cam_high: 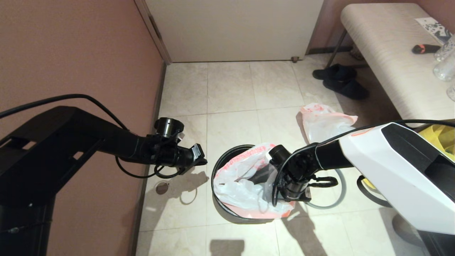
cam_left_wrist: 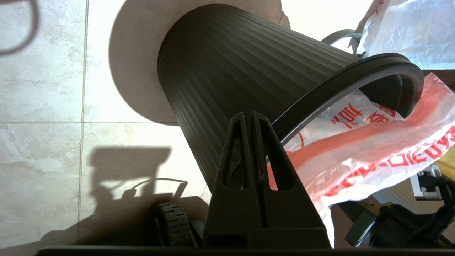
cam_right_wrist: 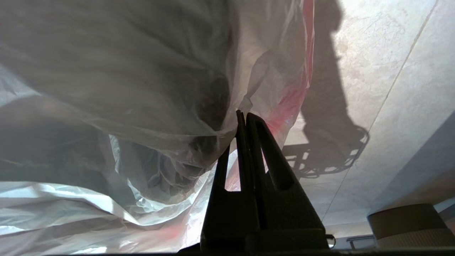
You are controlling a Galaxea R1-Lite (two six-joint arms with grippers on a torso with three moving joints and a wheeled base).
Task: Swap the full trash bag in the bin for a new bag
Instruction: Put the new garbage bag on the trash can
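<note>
Pinching the new bag [cam_high: 245, 177] over the bin [cam_high: 217, 167], right gripper [cam_right_wrist: 242, 117]; left gripper [cam_left_wrist: 249, 119] closed, grey hoop [cam_high: 339, 197] beside.

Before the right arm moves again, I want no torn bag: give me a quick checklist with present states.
1. Right gripper shut on the new bag: ok.
2. New bag draped over the bin mouth: ok.
3. Bag rim folded all round the bin edge: not ok, bunched on one side.
4. Grey hoop fitted on the bin: not ok, lies on the floor beside it.
5. Left gripper shut, empty, beside the bin: ok.
6. Bag untorn: cannot tell.
</note>
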